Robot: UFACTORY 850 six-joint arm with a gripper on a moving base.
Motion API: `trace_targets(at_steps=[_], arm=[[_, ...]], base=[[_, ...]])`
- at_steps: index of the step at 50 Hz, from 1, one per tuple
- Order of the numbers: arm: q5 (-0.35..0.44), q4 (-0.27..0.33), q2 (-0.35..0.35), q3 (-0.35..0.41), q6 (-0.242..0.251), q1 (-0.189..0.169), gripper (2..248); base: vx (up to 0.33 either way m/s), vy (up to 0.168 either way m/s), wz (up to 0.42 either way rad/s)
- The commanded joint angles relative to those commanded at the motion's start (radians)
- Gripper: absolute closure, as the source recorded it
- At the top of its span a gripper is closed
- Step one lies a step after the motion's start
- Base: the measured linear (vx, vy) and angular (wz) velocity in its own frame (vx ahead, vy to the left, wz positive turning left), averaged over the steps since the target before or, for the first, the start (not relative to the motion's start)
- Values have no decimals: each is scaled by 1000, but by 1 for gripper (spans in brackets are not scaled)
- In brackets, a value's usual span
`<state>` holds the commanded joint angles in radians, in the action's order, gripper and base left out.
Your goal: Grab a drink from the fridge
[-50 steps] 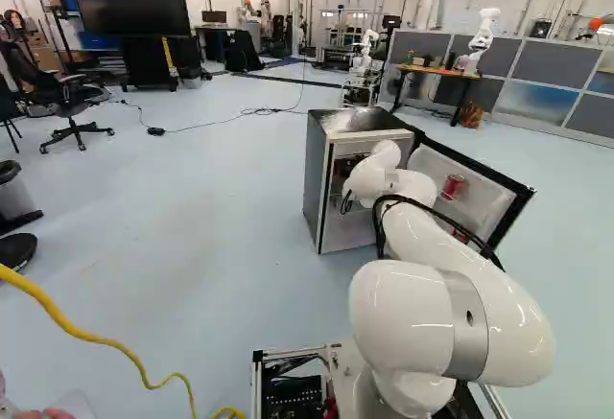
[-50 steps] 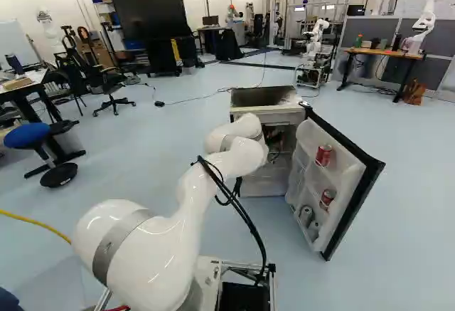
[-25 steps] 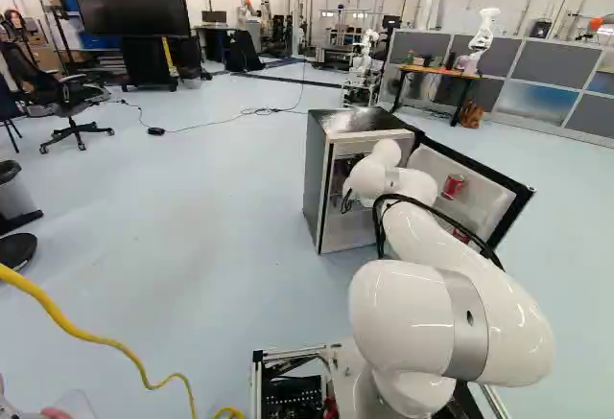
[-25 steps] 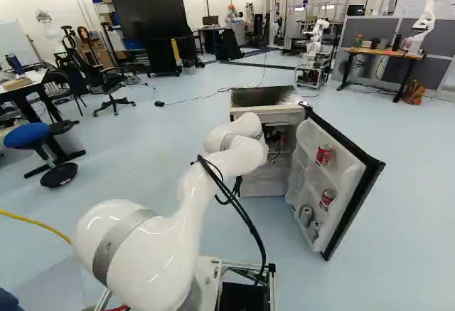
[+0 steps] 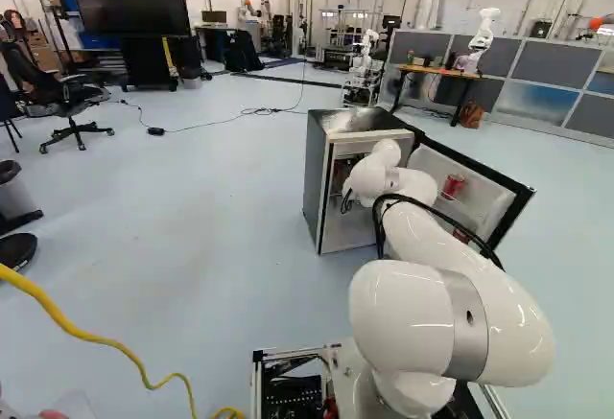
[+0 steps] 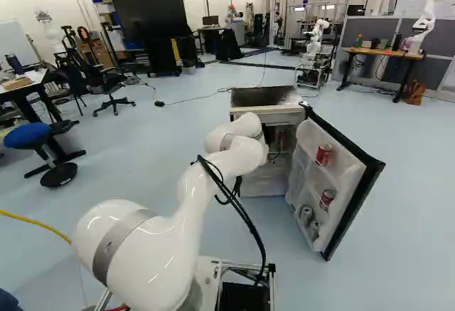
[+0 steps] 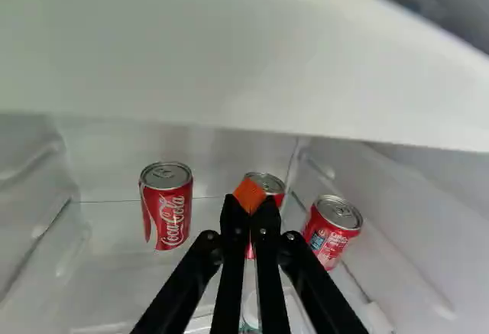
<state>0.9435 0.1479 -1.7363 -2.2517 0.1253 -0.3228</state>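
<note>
Looking into the open fridge, the gripper is closed, its 2 black fingers brought together at the tips with an orange pad showing, and I can't see anything gripped between them. So the drinks are all sitting free, 3 red cans in the compartment in the wrist view. The 1st can is upright on the shelf, apart from the fingers, white lettering facing the camera. The 2nd can is ahead of the fingertips and partly hidden behind them, so I can't tell if they touch. The 3rd can is on the other side of the fingers from the 1st, near the side wall, with a bit of blue on it. There's also something whitish down past the fingers, too covered up to tell what it is

The arm reaches forward with its far end at the fridge opening. The door hangs wide open at the right of the right base view, with an upper red can and a lower red can in its racks, plus 2 greyish cans below. Way behind, there's a bench with another robot by it
</note>
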Motion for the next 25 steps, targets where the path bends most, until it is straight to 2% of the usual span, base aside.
trace_targets(at_steps=[2, 3, 25], arm=[[0, 0, 0, 0, 0, 0, 216], [0, 0, 0, 0, 0, 0, 231], [0, 0, 0, 0, 0, 0, 232]], base=[[0, 0, 0], [0, 0, 0], [0, 0, 0]])
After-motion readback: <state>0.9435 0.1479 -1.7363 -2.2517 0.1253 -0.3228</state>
